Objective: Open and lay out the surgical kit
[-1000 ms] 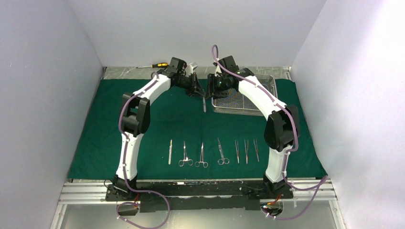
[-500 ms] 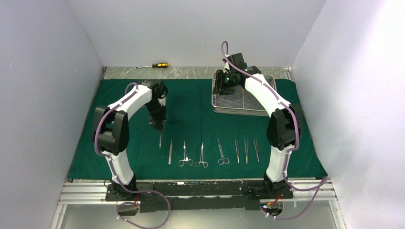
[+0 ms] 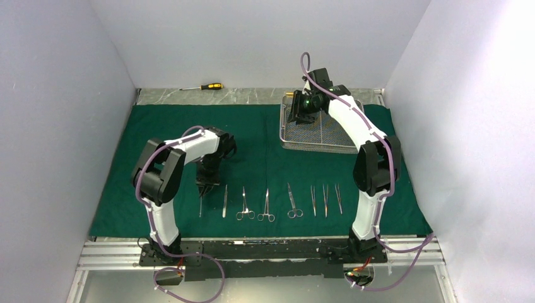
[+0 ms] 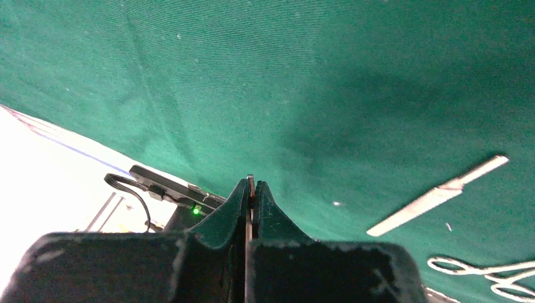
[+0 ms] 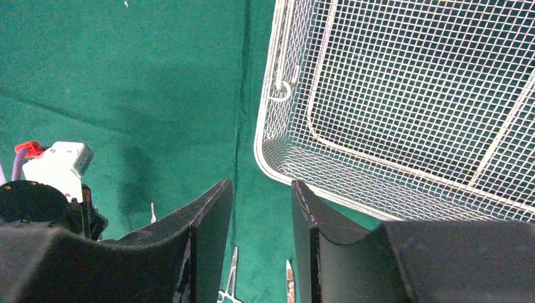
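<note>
The dark green cloth (image 3: 151, 139) lies spread flat over the table. On its near part several steel instruments lie in a row, from a scalpel handle (image 3: 224, 201) past ring-handled clamps (image 3: 244, 206) to tweezers (image 3: 325, 200). My left gripper (image 3: 204, 188) hangs low at the row's left end, shut on a slim steel instrument (image 3: 200, 207) whose tip shows between the jaws (image 4: 250, 184). The scalpel handle (image 4: 435, 197) lies just to its right. My right gripper (image 3: 299, 115) hovers over the left end of the wire-mesh tray (image 3: 328, 146). That gripper (image 5: 261, 185) is open and holds nothing.
A yellow-and-black screwdriver (image 3: 206, 86) lies on the bare strip behind the cloth. The tray rim (image 5: 264, 158) sits just ahead of my right fingers (image 5: 214, 208). White walls close in the left, back and right. The arm bases stand at the near edge.
My left arm has swung from beside the tray down to the left end of the row, carrying the slim instrument. My right gripper moved back over the tray, its jaws slightly narrower.
</note>
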`<state>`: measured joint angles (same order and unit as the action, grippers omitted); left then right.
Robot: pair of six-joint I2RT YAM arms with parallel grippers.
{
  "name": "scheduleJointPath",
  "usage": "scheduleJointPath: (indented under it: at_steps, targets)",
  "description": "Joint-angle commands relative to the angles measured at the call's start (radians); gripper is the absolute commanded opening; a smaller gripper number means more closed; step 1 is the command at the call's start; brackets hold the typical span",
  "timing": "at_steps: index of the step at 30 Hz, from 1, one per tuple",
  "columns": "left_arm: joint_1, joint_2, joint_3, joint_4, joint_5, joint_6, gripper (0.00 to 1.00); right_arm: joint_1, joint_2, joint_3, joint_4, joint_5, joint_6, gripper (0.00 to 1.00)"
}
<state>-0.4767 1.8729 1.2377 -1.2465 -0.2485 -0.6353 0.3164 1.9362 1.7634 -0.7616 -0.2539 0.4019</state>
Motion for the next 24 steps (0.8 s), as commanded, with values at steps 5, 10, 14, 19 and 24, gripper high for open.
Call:
scheduleJointPath:
  at_steps: [5, 10, 14, 19, 24]
  targets:
    - [-0.024, -0.046, -0.071, 0.112, -0.051, -0.064, 0.00, -0.011, 0.025, 0.096, -0.052, -0.011, 0.002, 0.42]
    - [-0.037, -0.044, -0.098, 0.185, -0.050, -0.029, 0.00, -0.013, 0.047, 0.125, -0.077, -0.008, -0.007, 0.42]
    - [-0.046, -0.052, -0.106, 0.213, -0.054, -0.008, 0.00, -0.014, 0.050, 0.121, -0.077, -0.013, -0.005, 0.42]
    - [-0.064, -0.070, -0.110, 0.233, -0.039, -0.001, 0.00, -0.015, 0.049, 0.104, -0.068, -0.013, 0.003, 0.42]
    - [-0.089, -0.082, -0.104, 0.243, -0.037, 0.013, 0.00, -0.017, 0.050, 0.089, -0.058, -0.018, 0.012, 0.42]
